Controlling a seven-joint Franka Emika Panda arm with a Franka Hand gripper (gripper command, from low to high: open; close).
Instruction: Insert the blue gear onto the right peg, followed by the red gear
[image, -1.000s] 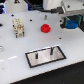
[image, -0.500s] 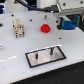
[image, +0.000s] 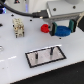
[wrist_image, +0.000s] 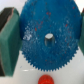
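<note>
Exterior view: your gripper (image: 60, 30) pinches the blue gear (image: 63, 30) above the white table (image: 15, 55), far behind the grey plate (image: 46, 55) and its right peg (image: 51, 50). The red gear (image: 45, 28) sits just left of it. No writing is readable.

A white tabletop (image: 15, 55) fills the exterior view. On it, low and centre in the frame, lies a rectangular grey plate (image: 42, 57) with a black rim, two dark pins standing on it. At upper left sits a small pale blocky object (image: 18, 27). The red gear (image: 45, 28) rests at upper centre.
</note>
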